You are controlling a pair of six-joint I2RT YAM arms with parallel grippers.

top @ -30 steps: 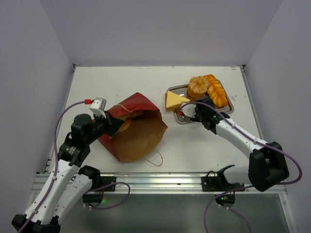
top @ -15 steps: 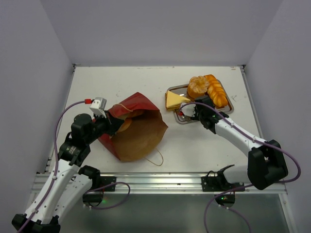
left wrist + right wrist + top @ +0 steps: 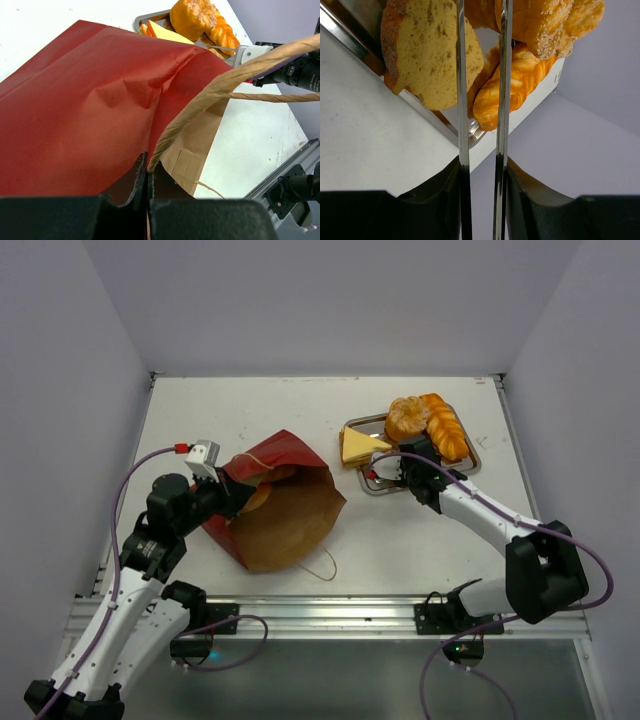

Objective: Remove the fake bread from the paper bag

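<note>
On the white table [image 3: 250, 410] the dark red paper bag [image 3: 290, 520] lies on its side, brown mouth open, one golden roll [image 3: 258, 498] showing inside. My left gripper [image 3: 146, 172] is clamped on the bag's rim. Close by to the right, the shiny metal tray [image 3: 366, 421] holds a round bun [image 3: 407, 418], a braided loaf [image 3: 445, 428] and a pale yellow wedge [image 3: 358, 445]. My right gripper [image 3: 384, 468] sits at the tray's near edge, jaws slightly apart, holding nothing
</note>
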